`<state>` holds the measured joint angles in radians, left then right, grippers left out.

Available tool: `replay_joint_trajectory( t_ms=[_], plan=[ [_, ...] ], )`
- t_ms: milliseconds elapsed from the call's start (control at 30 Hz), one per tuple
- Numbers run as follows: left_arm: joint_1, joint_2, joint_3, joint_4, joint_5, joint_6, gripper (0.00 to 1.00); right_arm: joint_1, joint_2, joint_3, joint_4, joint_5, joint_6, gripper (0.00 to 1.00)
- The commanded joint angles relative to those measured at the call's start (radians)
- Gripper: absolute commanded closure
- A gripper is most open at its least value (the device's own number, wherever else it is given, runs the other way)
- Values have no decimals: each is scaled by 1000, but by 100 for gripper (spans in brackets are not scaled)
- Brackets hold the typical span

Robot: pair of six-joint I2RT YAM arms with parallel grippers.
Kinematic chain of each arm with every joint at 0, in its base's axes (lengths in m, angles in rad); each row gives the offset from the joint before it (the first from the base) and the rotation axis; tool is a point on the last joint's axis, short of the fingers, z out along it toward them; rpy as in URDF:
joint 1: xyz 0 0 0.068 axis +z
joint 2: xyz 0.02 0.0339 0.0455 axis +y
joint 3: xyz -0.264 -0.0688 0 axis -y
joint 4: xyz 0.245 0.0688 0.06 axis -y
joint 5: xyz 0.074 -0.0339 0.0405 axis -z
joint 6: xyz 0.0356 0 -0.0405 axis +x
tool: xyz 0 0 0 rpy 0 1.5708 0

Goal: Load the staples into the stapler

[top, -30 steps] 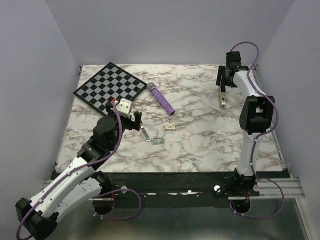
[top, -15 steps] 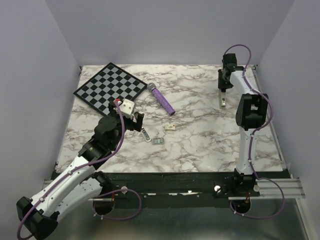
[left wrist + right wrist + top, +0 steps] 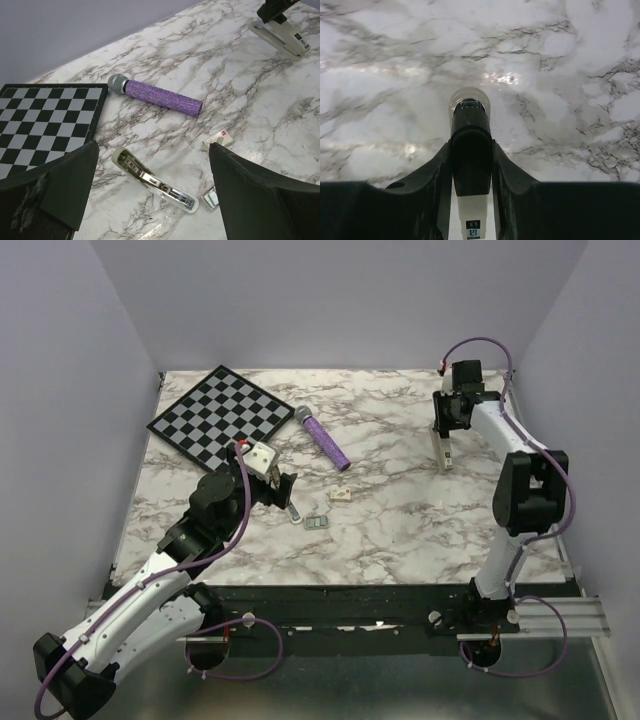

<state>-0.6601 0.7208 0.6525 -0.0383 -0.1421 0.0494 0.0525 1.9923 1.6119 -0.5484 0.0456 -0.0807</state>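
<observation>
Marble table (image 3: 400, 525) — chessboard (image 3: 218, 415), microphone (image 3: 325, 441), open stapler (image 3: 291, 510), cream stapler (image 3: 442, 453), staples (image 3: 318, 523), box (image 3: 342, 495).

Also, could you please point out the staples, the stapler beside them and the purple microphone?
staples (image 3: 317, 523), top external view, middle of the block.
stapler beside the staples (image 3: 155, 182), left wrist view, on its metal channel.
purple microphone (image 3: 162, 97), left wrist view, middle of the purple handle.

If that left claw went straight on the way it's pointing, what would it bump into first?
The left gripper would most likely pass over the opened stapler lying on the marble table and hit the wall behind the table; depth is hard to judge.
</observation>
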Motion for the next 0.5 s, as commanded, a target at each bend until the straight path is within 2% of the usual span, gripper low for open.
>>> replay_joint_trajectory(
  t_ms=[0, 233, 300, 333, 467],
  plan=[
    [5, -4, -4, 29, 129, 15, 1, 104, -289, -121, 165, -160, -89, 99],
    [5, 17, 6, 34, 344, 7, 1, 296, -609, -322, 223, -294, -151, 99],
    [4, 29, 10, 34, 375, -3, 2, 342, -674, -380, 248, -392, -165, 99],
    [5, 41, 18, 32, 395, -9, 2, 354, -732, -397, 257, -492, -189, 99],
    [5, 57, 33, 61, 513, -14, 1, 398, -889, -509, 341, -665, -209, 99]
  ],
)
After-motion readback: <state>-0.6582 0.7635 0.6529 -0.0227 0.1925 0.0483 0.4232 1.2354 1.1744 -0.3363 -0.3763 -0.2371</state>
